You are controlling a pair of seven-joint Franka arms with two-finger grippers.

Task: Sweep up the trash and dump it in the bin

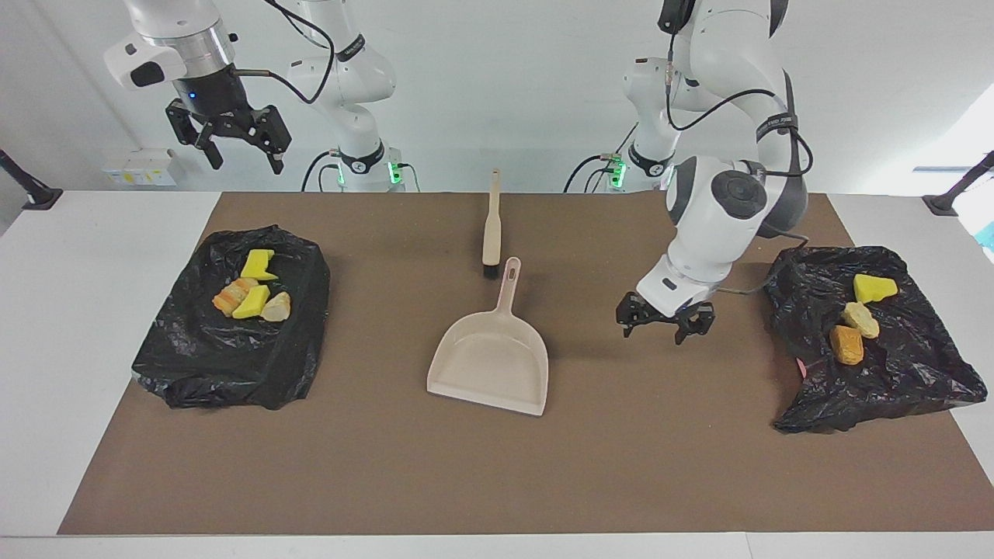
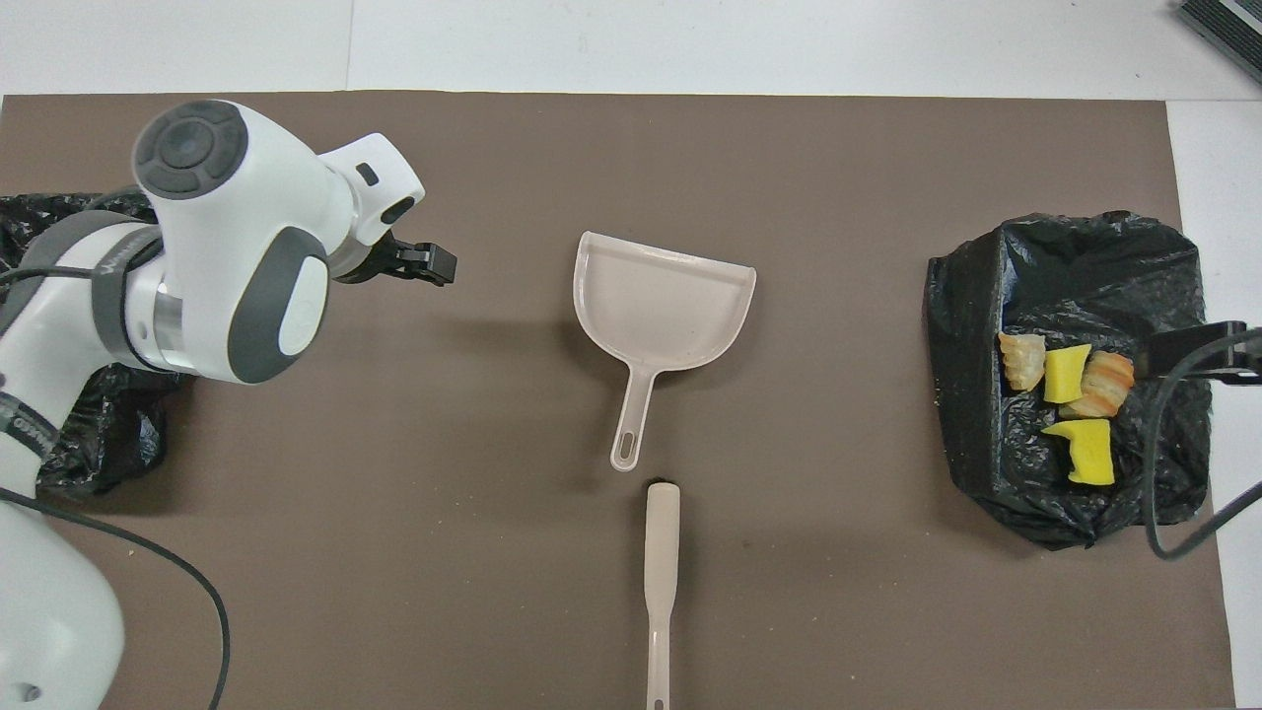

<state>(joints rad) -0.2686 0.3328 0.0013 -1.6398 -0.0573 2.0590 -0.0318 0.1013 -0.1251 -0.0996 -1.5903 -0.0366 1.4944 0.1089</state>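
Facing view: left end effector (image 1: 662, 321) hangs low over bare brown mat, released, nothing between the fingers. Dustpan (image 1: 491, 359) lies flat on the counter toward the right arm's end from it, well apart. Pan's long axis runs toward/away from the robots, handle tip pointing at the robots, mouth away. Brush (image 1: 491, 225) sits in line with that handle, just past its tip, nearer the robots. On the left end effector's other flank, close by, is a black bag (image 1: 877, 341) holding three trash scraps (image 1: 860, 318). Right end effector (image 1: 230, 137) waits high, fingers spread, empty, roughly above the second black bag (image 1: 233, 318) with four more scraps (image 1: 252, 295).

Overhead view: left end effector (image 2: 414, 264) shows beside its wrist housing. Dustpan (image 2: 663, 325) is well off toward the right arm's end; brush handle (image 2: 660, 572) below it. Second bag (image 2: 1075, 375) with its scraps (image 2: 1070, 394) is at the right arm's end. No scraps loose on the mat.

Judgement: all the trash looks binned already. If either tool needs grabbing, the left arm is nearer both handles.
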